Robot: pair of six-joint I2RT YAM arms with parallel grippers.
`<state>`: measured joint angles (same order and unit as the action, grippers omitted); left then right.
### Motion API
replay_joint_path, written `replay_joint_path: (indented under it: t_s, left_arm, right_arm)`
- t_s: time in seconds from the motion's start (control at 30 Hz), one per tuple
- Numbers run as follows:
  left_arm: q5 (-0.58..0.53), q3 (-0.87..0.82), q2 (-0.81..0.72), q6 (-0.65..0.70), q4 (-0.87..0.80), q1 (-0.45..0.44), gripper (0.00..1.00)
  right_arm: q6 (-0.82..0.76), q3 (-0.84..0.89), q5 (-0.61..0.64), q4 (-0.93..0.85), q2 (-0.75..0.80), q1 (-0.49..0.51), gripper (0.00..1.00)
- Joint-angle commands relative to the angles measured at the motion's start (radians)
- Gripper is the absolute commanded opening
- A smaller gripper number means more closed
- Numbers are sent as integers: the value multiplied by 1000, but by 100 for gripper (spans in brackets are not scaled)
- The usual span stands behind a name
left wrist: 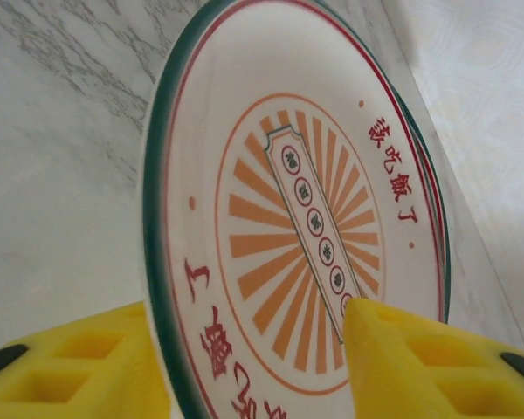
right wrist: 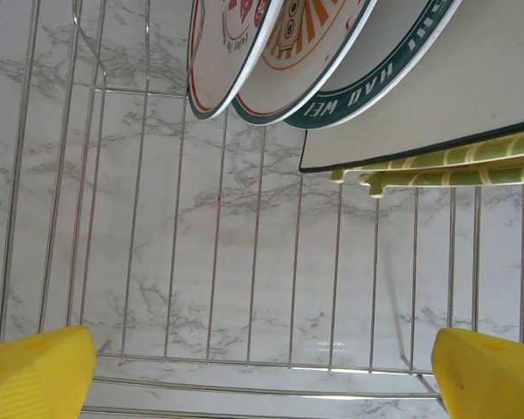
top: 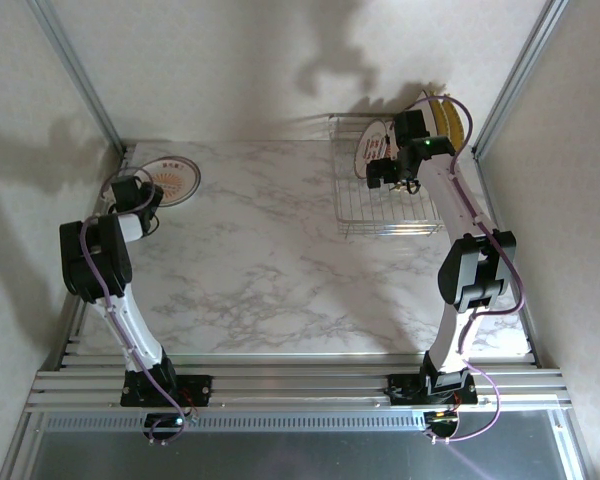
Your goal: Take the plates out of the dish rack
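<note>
A round white plate [top: 172,177] with a teal-green rim and orange sunburst lies on the marble table at the far left. My left gripper [top: 143,196] is at its near edge. In the left wrist view the plate [left wrist: 271,113] passes between the yellow fingers [left wrist: 402,358] of the left gripper [left wrist: 249,305], which stand apart, open around its rim. The dish rack [top: 380,215] sits at the far right. My right gripper [top: 390,180] hangs open over its bare wires [right wrist: 218,262]. Round plates [right wrist: 244,61] and square plates [right wrist: 437,113] stand at the rack's far end.
Aluminium frame posts [top: 75,70] and white walls close in the table at the back and both sides. A mustard-yellow plate [top: 448,115] stands at the rack's back right corner. The marble table top [top: 270,260] stretches between the two arms.
</note>
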<state>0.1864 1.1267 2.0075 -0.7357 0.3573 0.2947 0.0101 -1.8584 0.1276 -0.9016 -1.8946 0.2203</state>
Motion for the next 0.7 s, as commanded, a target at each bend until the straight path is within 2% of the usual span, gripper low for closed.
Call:
replay_joint_path:
  t_s: [0.0,0.17,0.33,0.47,0.53,0.67]
  left_arm:
    - [-113,39,-50,137,-142,-20,59]
    - [-255,70,-81,258,-254,-52,72]
    - [-347,96,-96,340,-343,-85,83]
    - [-392,100,-149,432,-423,-138,99]
    - [-357,138,-166,516,-508,-181,100]
    - [-406,248,-152,622,-729,-284,100]
  right_arm:
    - [-20,7,-6,8,4,0,99]
    - [-24,12,-4,10,18,0,99]
    - [-26,11,-10,6,22,0,99]
    - [-30,2,-17,7,21,-1,99]
    - [-30,-27,-18,-10,7,0,99]
    - [-30,-100,-10,-25,-29,1,99]
